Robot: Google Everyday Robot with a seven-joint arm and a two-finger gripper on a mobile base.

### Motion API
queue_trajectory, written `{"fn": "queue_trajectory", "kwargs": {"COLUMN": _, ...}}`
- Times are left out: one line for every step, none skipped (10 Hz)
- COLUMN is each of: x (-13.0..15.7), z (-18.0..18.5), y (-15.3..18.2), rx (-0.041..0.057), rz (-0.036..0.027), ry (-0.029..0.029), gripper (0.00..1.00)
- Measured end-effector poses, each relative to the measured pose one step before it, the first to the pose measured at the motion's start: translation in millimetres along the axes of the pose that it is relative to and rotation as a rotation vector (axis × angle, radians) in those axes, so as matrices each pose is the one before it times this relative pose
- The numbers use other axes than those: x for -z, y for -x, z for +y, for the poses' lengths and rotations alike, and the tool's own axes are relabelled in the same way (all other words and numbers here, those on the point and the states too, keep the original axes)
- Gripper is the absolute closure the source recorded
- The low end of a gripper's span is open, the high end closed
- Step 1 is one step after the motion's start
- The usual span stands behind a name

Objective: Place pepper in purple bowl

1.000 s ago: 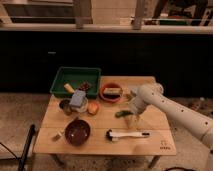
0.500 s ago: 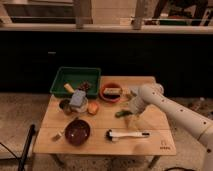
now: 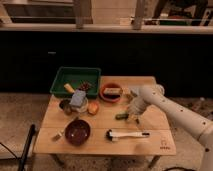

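Observation:
The small green pepper [image 3: 121, 116] lies on the wooden table [image 3: 107, 122], right of centre. My gripper [image 3: 131, 116] hangs down from the white arm and sits right at the pepper's right end, low over the table. The purple bowl [image 3: 77, 132] stands near the table's front left, dark and glossy inside, well to the left of the gripper. A white-handled utensil [image 3: 127, 134] lies in front of the pepper.
A green tray [image 3: 76, 81] with items stands at the back left. An orange-rimmed bowl [image 3: 110, 92] holds a bar. A roundish orange fruit [image 3: 93, 107], a grey-blue packet [image 3: 77, 99] and a small dark cup [image 3: 65, 105] stand left of centre.
The gripper has lowered slightly toward the pepper; the objects on the table have not moved.

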Motion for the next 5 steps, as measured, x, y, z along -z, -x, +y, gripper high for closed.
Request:
{"fn": "queue_trajectory", "kwargs": {"x": -0.17, "z": -0.43, "y": -1.6, "rx": -0.00392, "rz": -0.00223, "ry": -0.00104, "gripper": 0.84}}
{"fn": "queue_trajectory", "kwargs": {"x": -0.08, "z": 0.28, "y": -0.72, "rx": -0.00393, "rz": -0.00371, "ry": 0.00041, "gripper": 0.93}}
{"fn": "queue_trajectory", "kwargs": {"x": 0.29, "z": -0.16, "y": -1.72, "rx": -0.00239, "rz": -0.00055, "ry": -0.00167, "gripper": 0.99}}
{"fn": "queue_trajectory", "kwargs": {"x": 1.09, "z": -0.02, "y": -2.98, "rx": -0.00378, "rz": -0.00016, "ry": -0.0031, "gripper": 1.0}}
{"fn": "queue_trajectory", "kwargs": {"x": 1.41, "z": 0.34, "y": -2.8, "rx": -0.00409, "rz": -0.00029, "ry": -0.00294, "gripper": 1.0}}
